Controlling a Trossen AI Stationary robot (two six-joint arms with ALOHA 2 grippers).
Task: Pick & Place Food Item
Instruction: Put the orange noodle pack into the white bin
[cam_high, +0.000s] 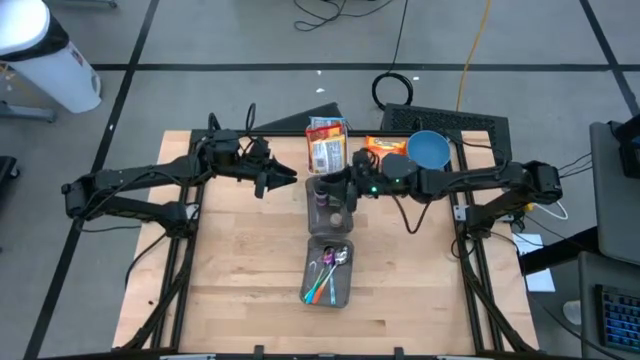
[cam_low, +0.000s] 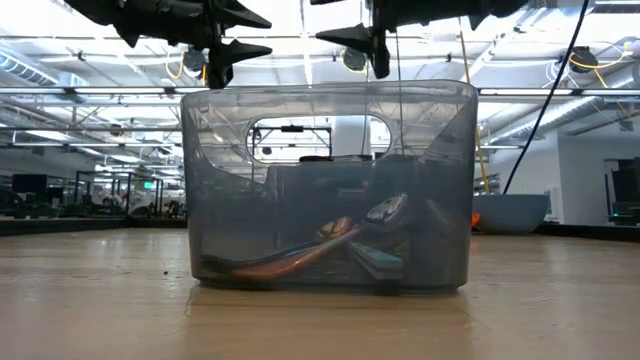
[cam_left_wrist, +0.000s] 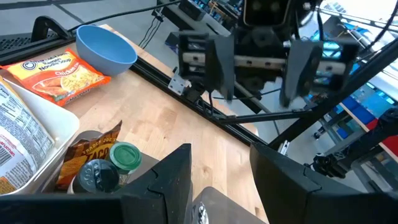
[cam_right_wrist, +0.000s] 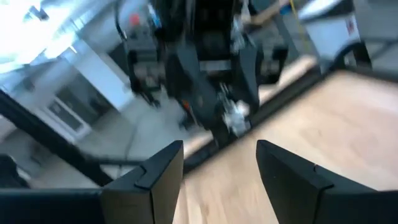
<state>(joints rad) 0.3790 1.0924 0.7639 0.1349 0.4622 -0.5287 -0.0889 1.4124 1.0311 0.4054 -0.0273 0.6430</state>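
Observation:
Food lies at the table's far side: an orange noodle packet (cam_high: 385, 146) (cam_left_wrist: 56, 74), a printed packet (cam_high: 327, 145) in a white tray (cam_left_wrist: 59, 127), and a brown taco packet (cam_left_wrist: 93, 149) beside a green-capped bottle (cam_left_wrist: 127, 155) and a dark-capped one (cam_left_wrist: 99, 175). My left gripper (cam_high: 283, 182) (cam_left_wrist: 221, 168) and my right gripper (cam_high: 335, 192) (cam_right_wrist: 217, 168) hang above the table's middle. They face each other a short way apart, both open with nothing between the fingers. In the left wrist view the right gripper's fingers (cam_left_wrist: 205, 62) show spread wide.
A blue bowl (cam_high: 430, 150) (cam_left_wrist: 106, 46) stands at the far right beside the noodle packet. A grey see-through bin (cam_high: 330, 270) (cam_low: 330, 190) with spoons and other utensils sits near the table's front. Bare wood lies to its left and right.

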